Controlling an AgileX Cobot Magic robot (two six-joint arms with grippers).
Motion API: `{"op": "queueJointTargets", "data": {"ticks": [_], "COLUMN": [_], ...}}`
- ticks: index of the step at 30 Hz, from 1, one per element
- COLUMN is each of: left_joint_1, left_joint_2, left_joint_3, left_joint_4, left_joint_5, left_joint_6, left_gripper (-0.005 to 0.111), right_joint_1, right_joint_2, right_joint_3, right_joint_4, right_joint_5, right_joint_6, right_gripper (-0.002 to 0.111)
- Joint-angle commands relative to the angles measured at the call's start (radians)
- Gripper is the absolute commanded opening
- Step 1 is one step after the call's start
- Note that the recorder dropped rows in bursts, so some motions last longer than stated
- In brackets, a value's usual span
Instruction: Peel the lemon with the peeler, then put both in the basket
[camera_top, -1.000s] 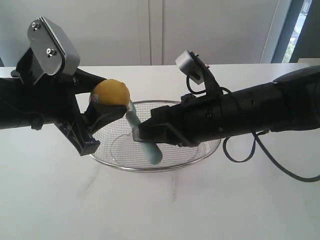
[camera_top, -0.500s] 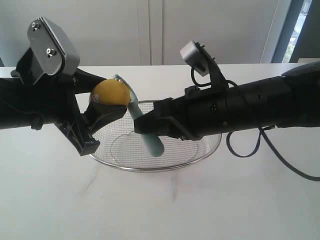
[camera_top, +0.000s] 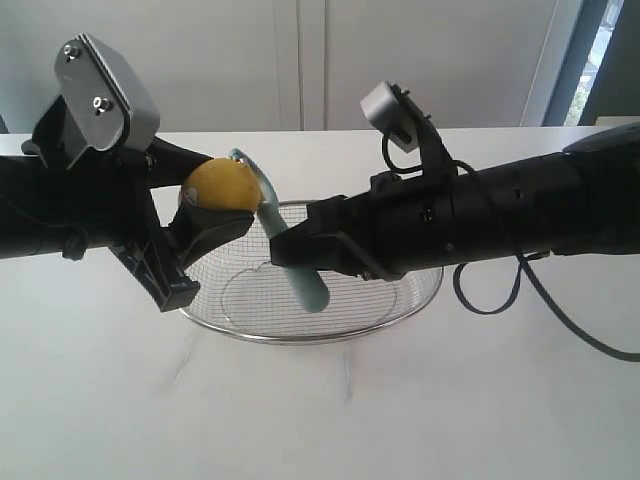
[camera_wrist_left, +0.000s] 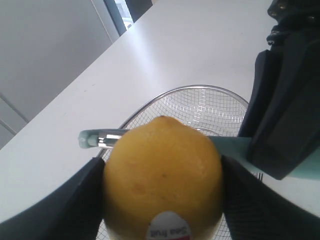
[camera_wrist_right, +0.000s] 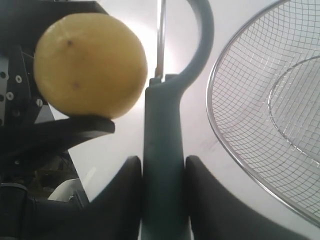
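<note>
Looking across a white table (camera_top: 100, 400) running back to pale wall panels (camera_top: 300, 60), a window strip (camera_top: 600, 50) showing at the far right. Losing the middle of the teal peeler (camera_top: 303, 285) inside the right gripper (camera_wrist_right: 162, 160); failing to tell whether the blade is touching peel. Finding the wire basket (camera_top: 320, 335) sitting on the table beneath both arms, the handle end hanging above its mesh. Clamping the lemon (camera_top: 222, 185) between the pads of the left gripper (camera_wrist_left: 162, 160), raised over the basket's left rim. Pinching the peeler handle in the right gripper, curved blade head lying just beside the lemon
</note>
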Motion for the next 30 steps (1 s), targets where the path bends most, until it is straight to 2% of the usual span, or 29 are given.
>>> {"op": "queueJointTargets", "data": {"ticks": [1,11,17,20,21,25,30], "left_joint_1": [-0.004,-0.004,-0.004,-0.004,-0.004,-0.004,-0.004], "left_joint_2": [-0.008,-0.008,-0.008,-0.008,-0.008,-0.008,-0.008], "left_joint_3": [0.0,0.0,0.0,0.0,0.0,0.0,0.0], "left_joint_4": [-0.015,-0.015,-0.015,-0.015,-0.015,-0.015,-0.015], "left_joint_5": [0.019,0.019,0.019,0.019,0.019,0.019,0.019], "left_joint_6": [0.037,0.037,0.037,0.037,0.037,0.036,0.036], "left_gripper": [0.0,0.0,0.0,0.0,0.0,0.0,0.0], "right_joint_1": [-0.007,-0.066,-0.068,-0.068,-0.068,-0.068,-0.068], "right_joint_2": [-0.013,-0.098,-0.274,-0.404,-0.444,-0.475,-0.387], "right_joint_3": [-0.003,-0.012,-0.012,-0.012,-0.012,0.008,0.062], "right_joint_4": [0.012,0.006,-0.041,-0.217,-0.31,-0.663,-0.703], "right_joint_5": [0.001,0.004,-0.013,-0.148,-0.241,-0.409,-0.529], "right_joint_6": [-0.014,-0.014,-0.014,0.014,0.083,0.36,0.381], "right_gripper": [0.0,0.0,0.0,0.0,0.0,0.0,0.0]}}
